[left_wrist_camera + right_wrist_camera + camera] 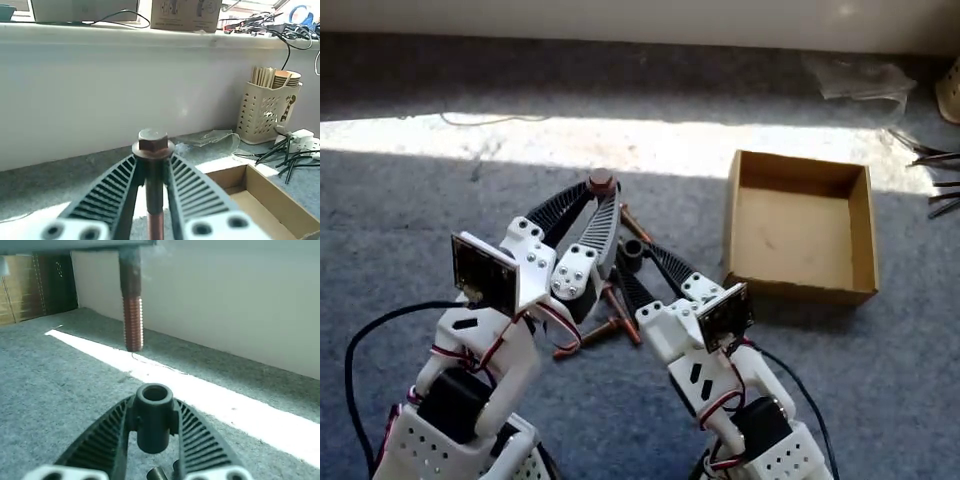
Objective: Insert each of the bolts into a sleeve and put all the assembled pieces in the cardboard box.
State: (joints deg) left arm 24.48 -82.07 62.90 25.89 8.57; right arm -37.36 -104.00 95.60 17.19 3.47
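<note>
My left gripper (601, 198) is shut on a copper bolt (602, 183) and holds it upright, hex head up (152, 142), shaft between the fingers. My right gripper (633, 266) is shut on a black sleeve (631, 252), held upright with its open bore facing up (154, 412). In the right wrist view the bolt's threaded end (133, 315) hangs above and beyond the sleeve, apart from it. The cardboard box (865, 235) sits open on the carpet to the right of both grippers, nothing in it.
Loose copper bolts (605, 328) lie on the grey carpet between the arms, one more (633, 222) near the sleeve. Further sleeves (158, 473) lie under the right gripper. A slotted basket (265, 107), black ties (935, 180) and a plastic bag (855, 75) stand beyond the box.
</note>
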